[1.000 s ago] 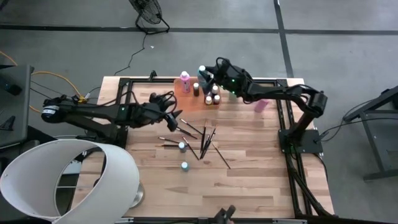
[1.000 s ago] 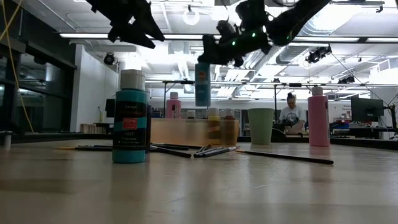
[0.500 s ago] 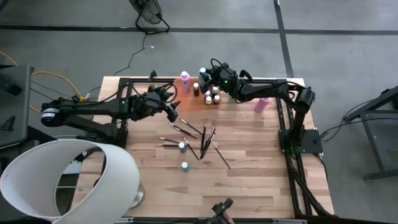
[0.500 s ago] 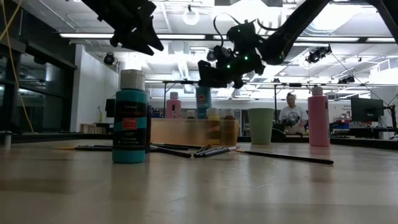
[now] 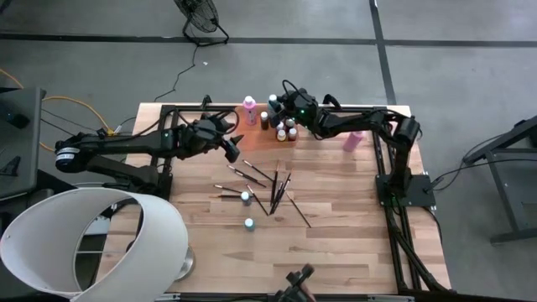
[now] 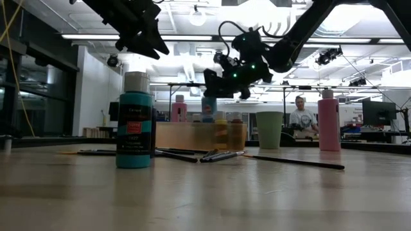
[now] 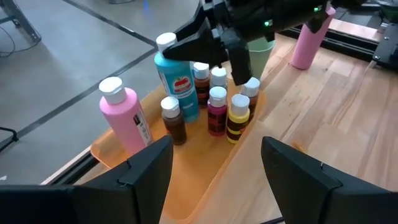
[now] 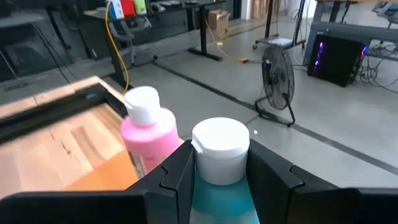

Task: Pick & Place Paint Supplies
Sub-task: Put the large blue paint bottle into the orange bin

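Teal bottle stands in tray; right jaws grip it.

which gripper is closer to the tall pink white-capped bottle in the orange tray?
Right. The right gripper sits just beside the pink bottle, clamping a teal bottle. The left gripper hangs open farther off, toward the brushes.

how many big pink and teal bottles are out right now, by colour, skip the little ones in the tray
pink bottles: 2
teal bottles: 1
total: 3
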